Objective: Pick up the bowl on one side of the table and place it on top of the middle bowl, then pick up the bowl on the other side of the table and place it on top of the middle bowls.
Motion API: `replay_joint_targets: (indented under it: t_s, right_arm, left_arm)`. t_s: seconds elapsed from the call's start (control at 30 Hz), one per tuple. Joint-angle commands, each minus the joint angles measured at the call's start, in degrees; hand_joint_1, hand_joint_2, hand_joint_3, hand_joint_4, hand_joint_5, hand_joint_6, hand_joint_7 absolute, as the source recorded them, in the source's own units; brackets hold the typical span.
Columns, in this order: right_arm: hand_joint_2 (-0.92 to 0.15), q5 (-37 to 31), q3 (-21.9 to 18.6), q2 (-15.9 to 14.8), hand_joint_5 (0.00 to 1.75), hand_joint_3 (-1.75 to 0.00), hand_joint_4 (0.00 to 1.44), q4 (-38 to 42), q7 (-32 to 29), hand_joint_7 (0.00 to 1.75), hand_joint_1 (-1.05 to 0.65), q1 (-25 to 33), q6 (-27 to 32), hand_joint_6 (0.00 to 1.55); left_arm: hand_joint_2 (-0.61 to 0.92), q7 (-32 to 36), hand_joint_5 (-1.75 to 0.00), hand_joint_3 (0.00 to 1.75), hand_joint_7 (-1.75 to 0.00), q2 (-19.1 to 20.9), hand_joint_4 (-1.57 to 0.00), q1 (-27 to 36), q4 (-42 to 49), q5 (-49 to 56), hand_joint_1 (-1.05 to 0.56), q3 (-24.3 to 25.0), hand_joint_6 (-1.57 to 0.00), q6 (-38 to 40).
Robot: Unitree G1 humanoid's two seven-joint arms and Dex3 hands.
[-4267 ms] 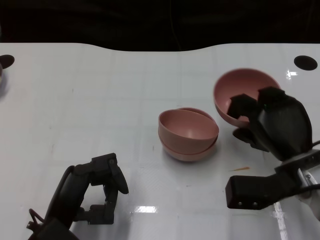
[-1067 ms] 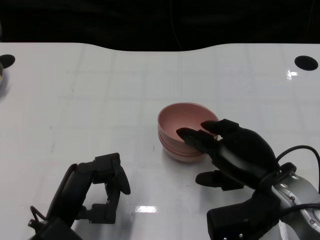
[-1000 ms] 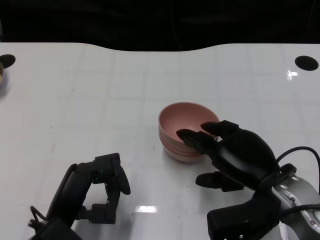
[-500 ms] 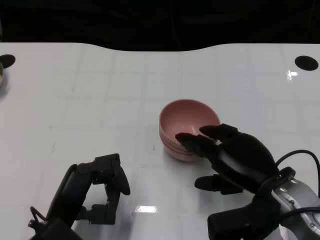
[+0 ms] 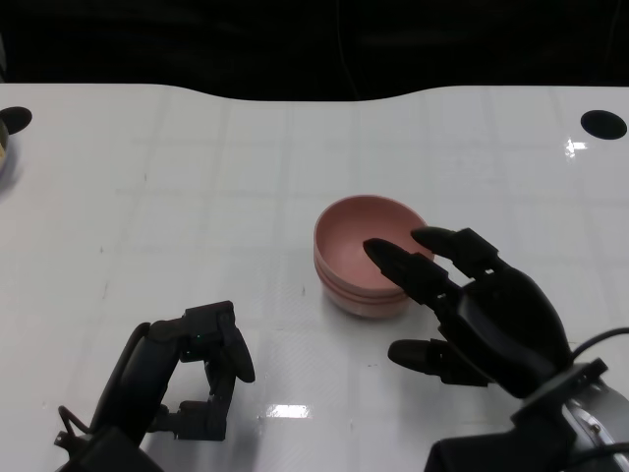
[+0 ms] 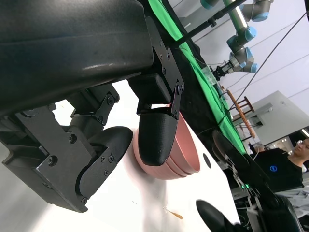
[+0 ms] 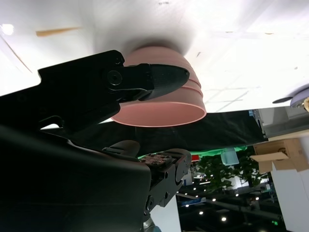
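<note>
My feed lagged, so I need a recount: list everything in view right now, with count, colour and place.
bowls: three, pink, nested in one stack at the table's middle; three rims show in the right wrist view.
table: one, white, glossy.
holes: two, dark, far right and far left corners of the table.
person: one, dark top, beyond the table in the left wrist view.
robot arms: grey and blue, in the background of the left wrist view.
left hand: one, black, near left, fingers curled, holding nothing.
right hand: one, black, near right, fingers spread over the stack's near rim, holding nothing.
</note>
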Motion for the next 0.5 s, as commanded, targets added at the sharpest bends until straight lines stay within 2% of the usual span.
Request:
replay_joint_targets:
  t_s: [0.03,0.13,0.27,0.37,0.4,0.5]
  right_arm:
    - [-0.92,1.68,-2.04,-1.54,0.62,-0.27,0.05,-1.51,-2.82,0.08,-0.62,2.89,-2.40,0.38]
    - [-0.92,2.74,-3.51,-1.57,0.69,-0.18,0.18,-1.97,-6.37,0.12,-0.56,5.35,-5.42,0.50]
    - [-0.91,7.77,-5.86,-1.00,0.77,-0.04,0.35,-3.60,-6.79,0.18,-0.36,8.99,-9.50,0.67]
    - [-0.89,10.89,-7.51,-0.22,0.82,-0.01,0.46,-4.84,-7.55,0.22,-0.23,11.66,-12.52,0.78]
    - [-0.88,11.88,-8.09,0.04,0.87,-0.01,0.55,-5.40,-7.71,0.25,-0.16,12.66,-13.55,0.85]
    - [-0.89,13.93,-9.52,0.41,0.97,-0.02,0.68,-5.69,-8.15,0.31,-0.07,14.62,-16.63,0.99]
  left_arm:
    - [0.24,0.13,-1.70,1.61,-1.53,0.80,-0.96,-0.07,0.50,-0.66,0.00,0.08,-0.88,-0.73]
    - [0.23,0.15,-1.70,1.61,-1.53,0.82,-0.96,-0.25,0.81,-0.72,-0.01,0.13,-0.89,-0.75]
    - [0.23,-0.09,-1.70,1.62,-1.51,0.92,-0.97,-0.34,1.13,-1.18,-0.02,0.27,-0.89,-0.70]
    - [0.23,-0.43,-1.70,1.63,-1.51,1.06,-0.97,-0.45,1.45,-1.60,-0.02,0.24,-0.89,-0.99]
    - [0.23,-0.52,-1.70,1.63,-1.51,1.10,-0.96,-0.50,1.59,-1.70,-0.01,0.21,-0.89,-1.12]
    - [0.22,-0.28,-1.70,1.63,-1.51,1.21,-0.96,-0.48,1.54,-1.44,-0.02,0.15,-0.89,-0.88]
